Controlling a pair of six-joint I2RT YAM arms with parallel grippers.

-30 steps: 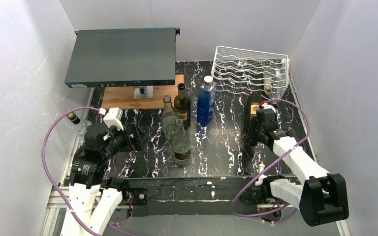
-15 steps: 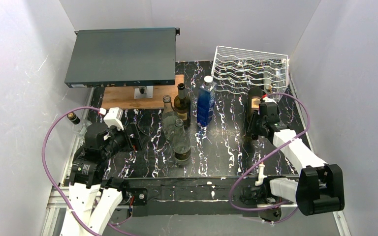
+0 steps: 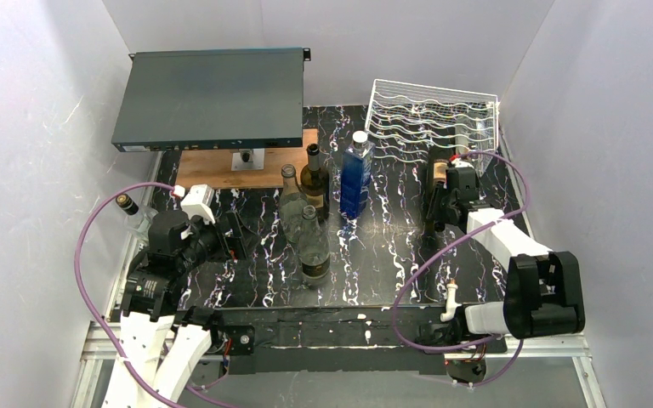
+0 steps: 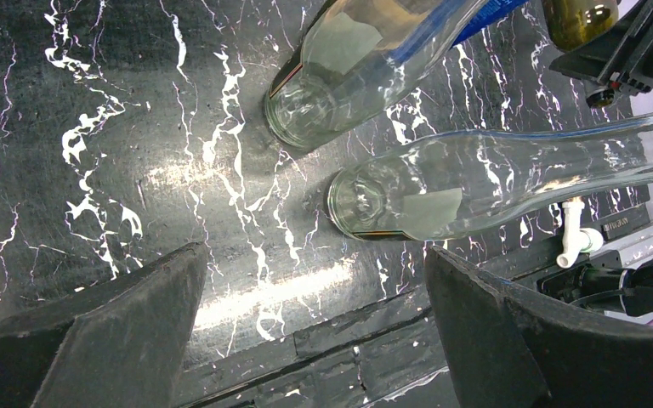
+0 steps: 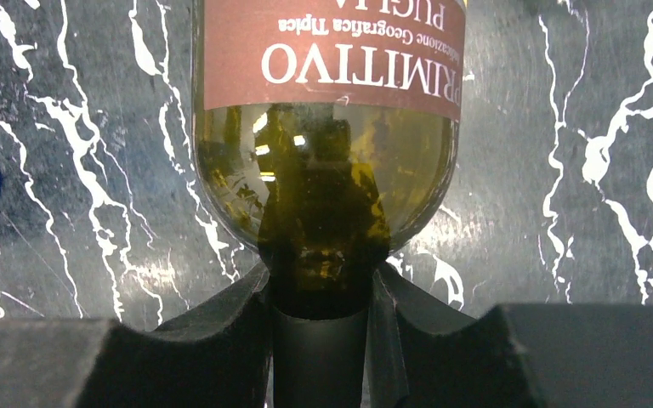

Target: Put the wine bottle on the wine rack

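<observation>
We judge the task about halfway done: the right hand [image 5: 321,297] is pinched tight on the neck of the dark green glass wine bottle with the reddish-brown paper label [image 5: 323,161], so the pick-up looks complete. The bottle is over the black white-veined marble tabletop [image 3: 391,246], just in front of the white wire wine rack with wavy cradles [image 3: 432,115], and not in any cradle yet. Left to do: carry it across, lay it in 1 cradle, let go. The left hand [image 4: 315,340] is spread wide, empty, well apart.
</observation>
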